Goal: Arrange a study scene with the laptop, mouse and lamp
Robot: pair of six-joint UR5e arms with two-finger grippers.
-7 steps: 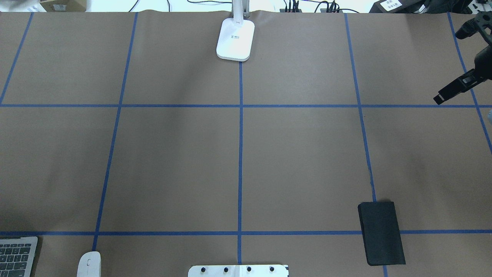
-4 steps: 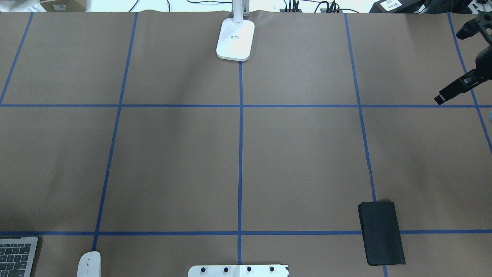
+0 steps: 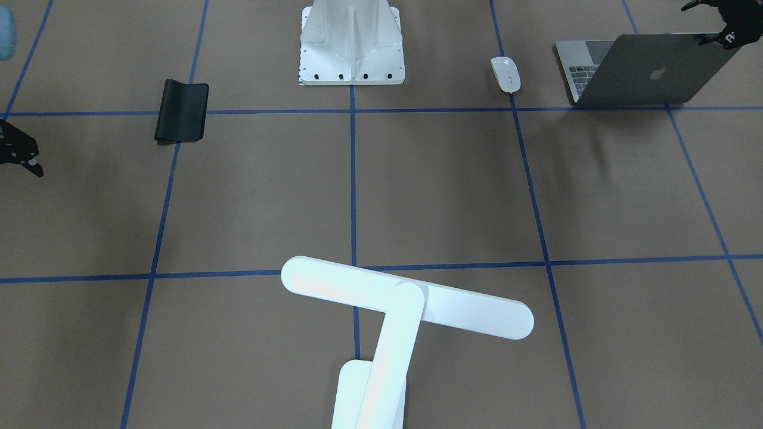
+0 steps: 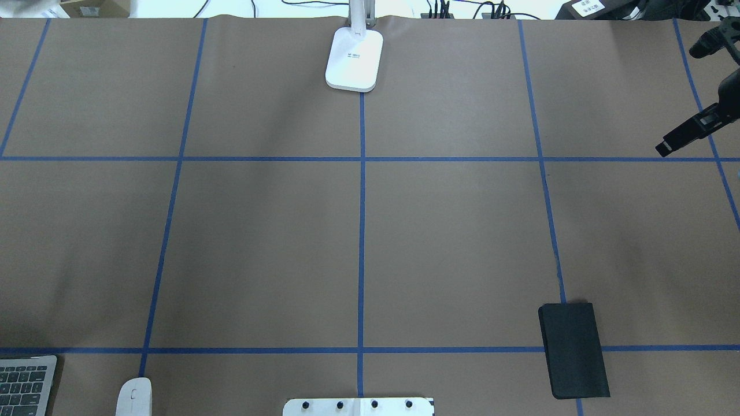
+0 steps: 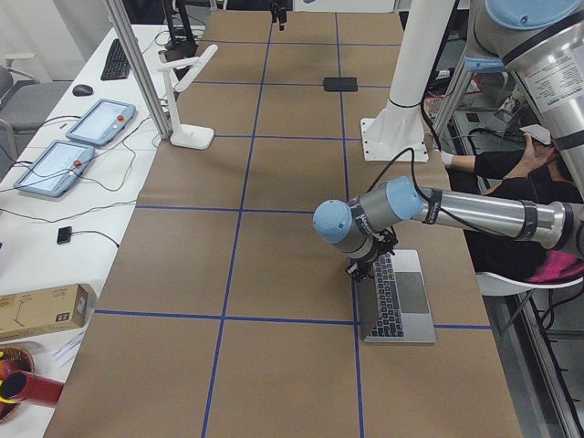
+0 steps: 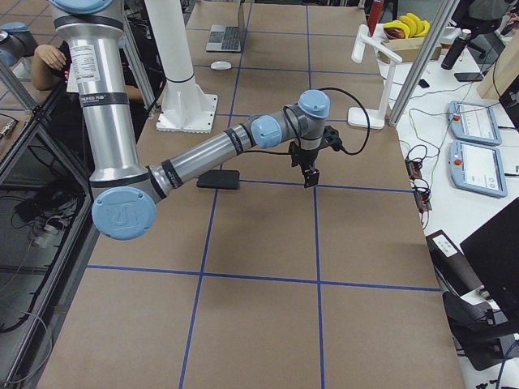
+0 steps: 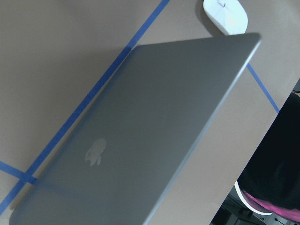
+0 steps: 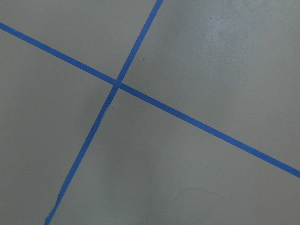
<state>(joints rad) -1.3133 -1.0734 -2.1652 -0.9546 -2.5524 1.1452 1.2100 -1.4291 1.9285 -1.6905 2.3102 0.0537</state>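
The laptop (image 3: 644,71) stands half-open at the front-facing view's upper right, with the left gripper (image 3: 718,37) at its lid's corner (whether clamped, I cannot tell). The right gripper (image 4: 665,147) sits at the overhead view's right edge, its jaws equally unreadable. It is probably waiting while the lid is opened.

Noted: laptop (image 3: 632,77) grey (pale logo (image 3: 657,74) on it), keys (image 3: 576,74) black; mouse (image 3: 505,74) and lamp (image 3: 405,302) white; table (image 3: 238,196) brown with blue grid.

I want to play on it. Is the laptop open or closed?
Open. The laptop has its lid raised at a slant, with keys showing underneath.
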